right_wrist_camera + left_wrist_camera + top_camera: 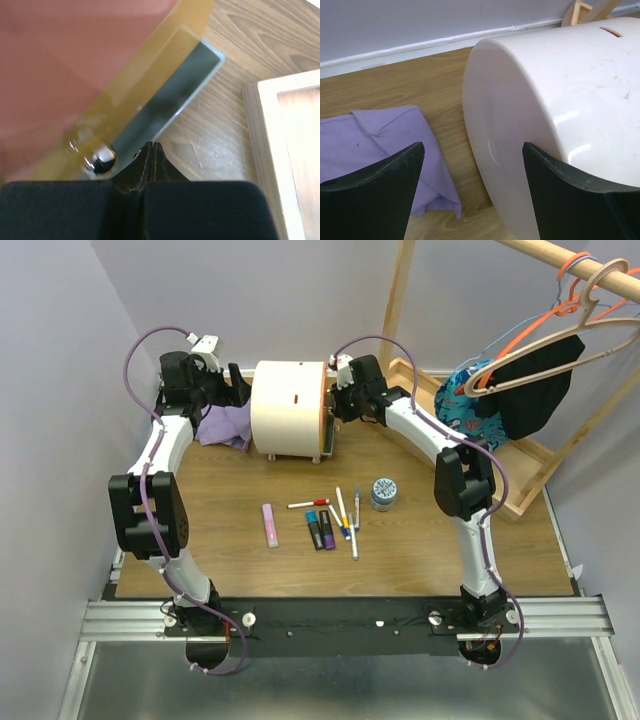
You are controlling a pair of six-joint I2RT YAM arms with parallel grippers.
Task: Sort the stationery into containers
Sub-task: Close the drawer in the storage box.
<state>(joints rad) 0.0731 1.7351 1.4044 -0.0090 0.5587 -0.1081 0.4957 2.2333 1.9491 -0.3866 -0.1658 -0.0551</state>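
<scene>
The cream round-topped chest (288,408) stands at the back with its orange drawer front (325,410) facing right. My left gripper (236,390) is open at the chest's back; in the left wrist view (473,145) the chest's rear edge (545,100) lies between the fingers. My right gripper (340,392) is shut and empty at the orange front (75,65), its tips (151,146) just beside a shiny knob (101,161). A pink bar (270,525), a red-capped pen (308,503), a dark blue marker (314,530), a purple marker (327,529), white pens (343,510) and a grey tin (383,492) lie mid-table. No green clip shows.
A purple cloth (225,426) lies left of the chest, also in the left wrist view (375,145). A wooden clothes rack with a flat tray (520,475), hangers and hanging clothes (520,390) stands at the right. The tray's edge shows in the right wrist view (280,150).
</scene>
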